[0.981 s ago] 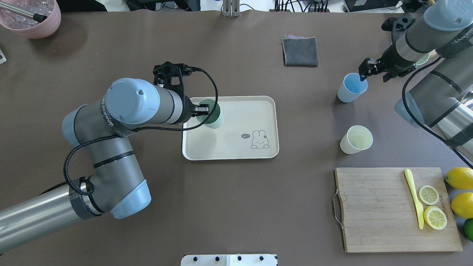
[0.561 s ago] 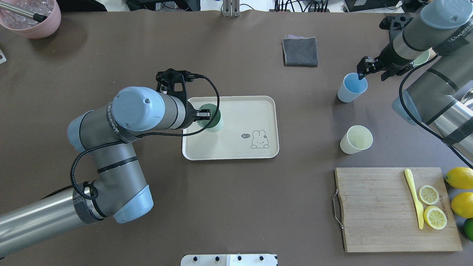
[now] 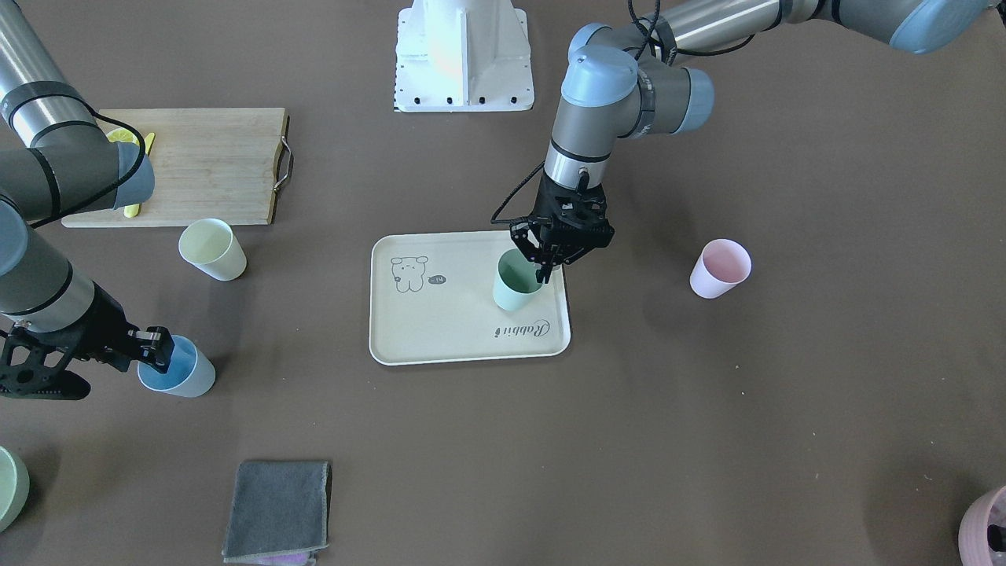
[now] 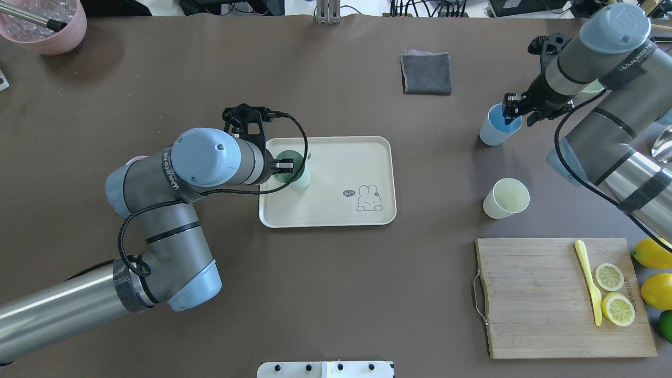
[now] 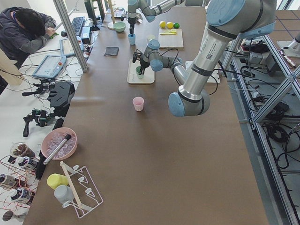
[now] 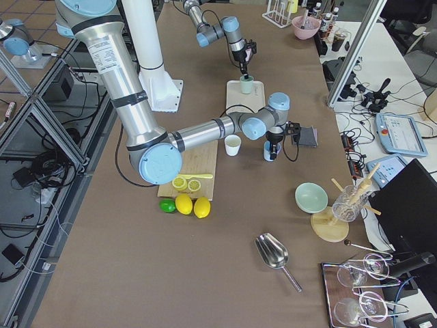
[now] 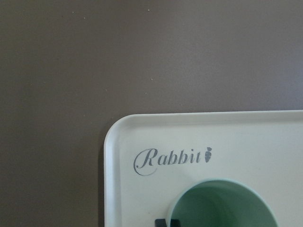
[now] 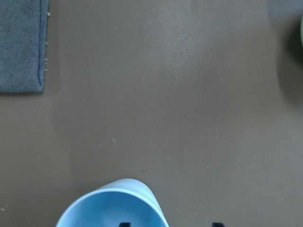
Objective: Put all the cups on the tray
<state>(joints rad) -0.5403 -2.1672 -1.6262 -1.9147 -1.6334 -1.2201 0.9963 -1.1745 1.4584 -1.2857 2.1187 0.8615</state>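
Note:
The cream tray with the rabbit drawing lies mid-table. A green cup stands upright in its left part, by the "Rabbit" script. My left gripper is shut on the green cup's rim. A blue cup stands on the table at the right. My right gripper is open at its rim, one finger over the inside, the other outside. A pale yellow cup and a pink cup stand on the table off the tray.
A wooden cutting board with lemon slices and a yellow knife lies at front right, whole lemons beside it. A grey cloth lies at the back. A pink bowl is at back left, a green bowl by the right arm.
My left gripper has lowered the green cup a little at the tray. My right gripper has moved down a little at the blue cup's rim.

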